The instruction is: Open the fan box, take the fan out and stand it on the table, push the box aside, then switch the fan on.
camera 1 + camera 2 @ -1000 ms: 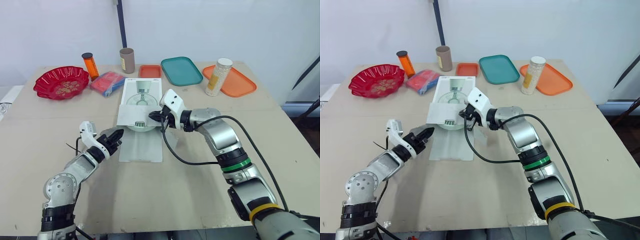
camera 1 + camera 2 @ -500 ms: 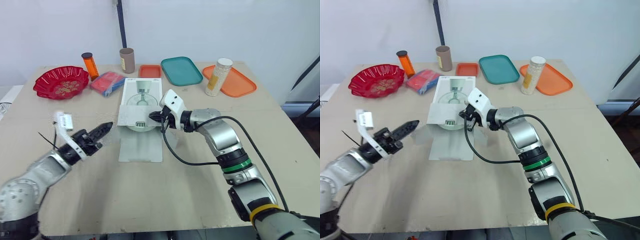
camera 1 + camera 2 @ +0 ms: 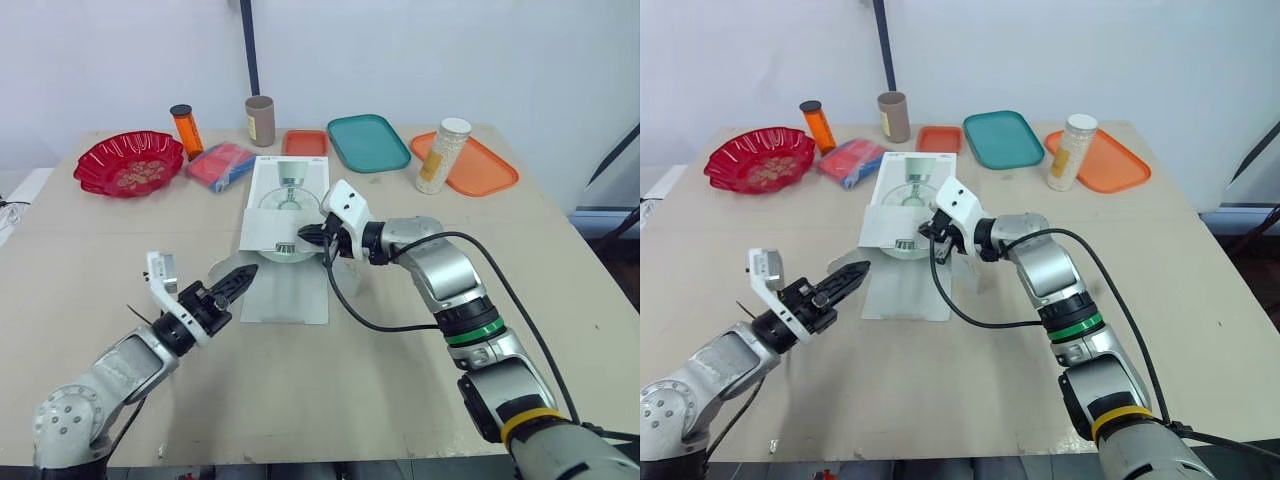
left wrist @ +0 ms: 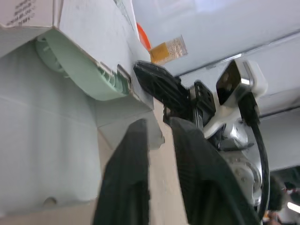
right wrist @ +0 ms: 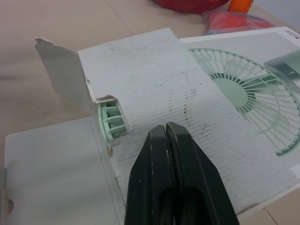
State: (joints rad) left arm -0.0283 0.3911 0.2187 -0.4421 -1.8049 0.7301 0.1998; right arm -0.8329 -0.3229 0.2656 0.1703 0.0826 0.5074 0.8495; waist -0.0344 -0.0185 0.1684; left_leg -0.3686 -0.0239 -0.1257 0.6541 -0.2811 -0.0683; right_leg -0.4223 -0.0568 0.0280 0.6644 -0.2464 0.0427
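The white fan box (image 3: 287, 200) lies flat mid-table, its printed fan picture facing up. Its near end is open, and the long flap (image 3: 285, 292) lies flat on the table toward me. The pale green fan (image 3: 283, 253) peeks out of that open end, also visible as the fan (image 5: 111, 121). My right gripper (image 3: 312, 235) is shut, its tips resting at the right side of the box's open end, on the top panel (image 5: 187, 93). My left gripper (image 3: 241, 274) hovers just left of the flap, pointing at the opening, its fingers (image 4: 136, 140) a narrow gap apart and holding nothing.
Along the back edge stand a red bowl (image 3: 130, 162), an orange bottle (image 3: 186, 130), a brown tube (image 3: 260, 120), a red and blue packet (image 3: 220, 165), a small orange tray (image 3: 305, 142), a teal tray (image 3: 367, 142) and an orange tray (image 3: 485, 172) with a white jar (image 3: 442, 155). A black cable (image 3: 350, 312) loops beside the flap.
My left arm swung out to the left and has come back toward the box's flap. The right gripper has stayed at the box's open end. The camera shifted slightly.
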